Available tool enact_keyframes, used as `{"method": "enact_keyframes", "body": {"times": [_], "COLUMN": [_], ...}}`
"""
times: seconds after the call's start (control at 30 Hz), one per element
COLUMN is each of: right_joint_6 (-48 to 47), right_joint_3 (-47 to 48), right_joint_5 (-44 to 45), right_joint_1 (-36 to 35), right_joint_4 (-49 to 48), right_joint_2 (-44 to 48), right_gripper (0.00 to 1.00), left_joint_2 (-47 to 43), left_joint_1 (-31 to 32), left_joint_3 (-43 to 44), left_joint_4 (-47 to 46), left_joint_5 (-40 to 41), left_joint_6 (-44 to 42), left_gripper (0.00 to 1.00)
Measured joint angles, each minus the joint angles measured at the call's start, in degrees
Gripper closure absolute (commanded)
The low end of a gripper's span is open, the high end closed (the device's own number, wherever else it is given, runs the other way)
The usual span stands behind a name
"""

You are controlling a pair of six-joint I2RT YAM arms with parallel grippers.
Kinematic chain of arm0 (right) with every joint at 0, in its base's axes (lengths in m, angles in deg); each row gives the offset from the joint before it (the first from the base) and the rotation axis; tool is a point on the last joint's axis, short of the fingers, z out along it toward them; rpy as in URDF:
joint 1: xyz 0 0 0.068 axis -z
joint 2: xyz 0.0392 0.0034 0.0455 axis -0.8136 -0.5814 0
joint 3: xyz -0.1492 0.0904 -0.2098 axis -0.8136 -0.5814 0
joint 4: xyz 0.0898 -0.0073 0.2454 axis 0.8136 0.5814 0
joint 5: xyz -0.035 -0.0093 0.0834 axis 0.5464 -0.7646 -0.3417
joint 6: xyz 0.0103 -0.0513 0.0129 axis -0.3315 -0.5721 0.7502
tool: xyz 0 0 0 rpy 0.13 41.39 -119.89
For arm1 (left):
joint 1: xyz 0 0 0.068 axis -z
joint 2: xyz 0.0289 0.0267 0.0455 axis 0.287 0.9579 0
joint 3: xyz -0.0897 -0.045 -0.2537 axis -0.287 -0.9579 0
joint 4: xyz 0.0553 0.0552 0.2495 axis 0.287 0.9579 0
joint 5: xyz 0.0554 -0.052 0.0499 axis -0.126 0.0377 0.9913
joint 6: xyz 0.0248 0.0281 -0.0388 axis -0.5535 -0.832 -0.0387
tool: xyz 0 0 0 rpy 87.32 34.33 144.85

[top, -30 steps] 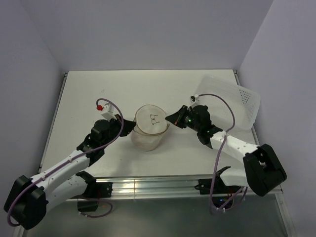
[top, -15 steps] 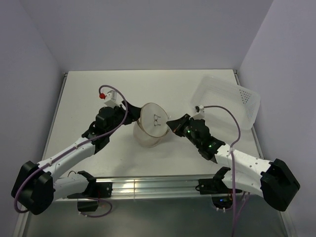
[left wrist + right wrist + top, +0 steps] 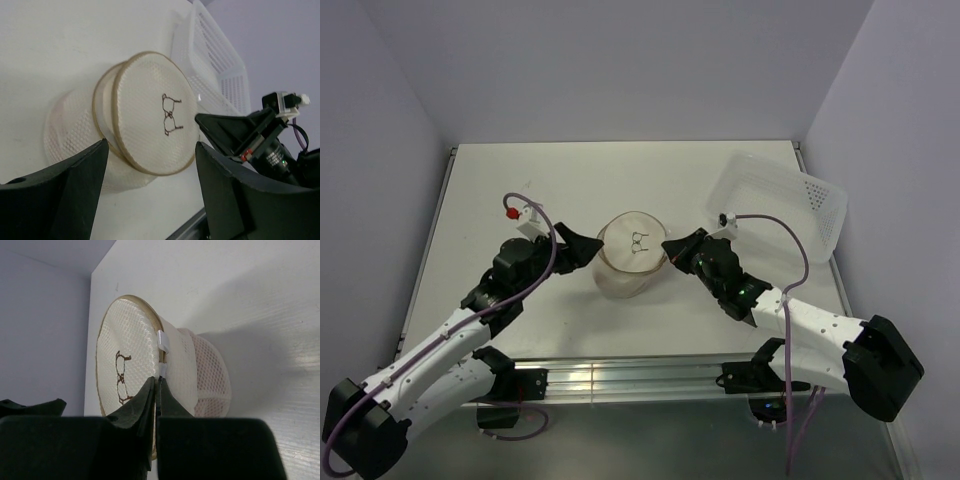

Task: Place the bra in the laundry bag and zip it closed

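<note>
Plainly the laundry bag (image 3: 632, 262), standing upright near the middle of the table (image 3: 520, 190), looks light and unbraced, so a tug on its zip tab (image 3: 161, 370) could drag the whole bag rather than run the zip. The right gripper (image 3: 670, 247) is pinched shut on that tab at the bag's right rim; the left gripper (image 3: 582, 243) stands wide open just beside its left wall, holding nothing.

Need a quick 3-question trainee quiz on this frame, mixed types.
1. True or false: the left gripper is shut on the laundry bag.
2. The right gripper pinches: A) the bag's rim, B) the bag's bottom, C) nothing.
3. What is drawn on the lid?
Key: 1 false, the left gripper is open beside the bag. 2 A. 3 a bra outline.
</note>
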Motion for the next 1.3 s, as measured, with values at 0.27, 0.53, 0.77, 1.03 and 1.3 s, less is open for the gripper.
{"method": "enact_keyframes", "body": {"times": [0.27,0.53,0.77,1.03,1.3], "right_joint_6": [0.11,1.05,1.7,1.75,1.75], "right_joint_3": [1.05,1.05,1.05,0.98,0.87], "right_joint_5": [1.2,1.66,1.31,1.27,1.7], "right_joint_1": [-0.85,-0.92,-1.03,-1.11,-1.11], "right_joint_4": [1.42,1.84,1.16,0.9,0.72], "right_joint_2": [0.04,0.37,0.39,1.57,1.62], "right_gripper": [1.0,1.0,1.0,1.0,1.0], "left_joint_2": [4.63,8.37,10.36,14.95,17.94], "left_joint_1": [4.61,7.87,9.44,10.93,11.45], "left_joint_3": [-0.92,-2.49,-3.67,-4.37,-4.59], "left_joint_4": [-3.65,-7.15,-10.64,-13.99,-16.35], "left_joint_5": [-5.46,-6.56,-5.31,-4.13,-3.98], "left_joint_6": [4.22,7.98,10.6,12.37,13.88], "left_gripper": [0.27,0.32,0.37,0.32,0.3]}}
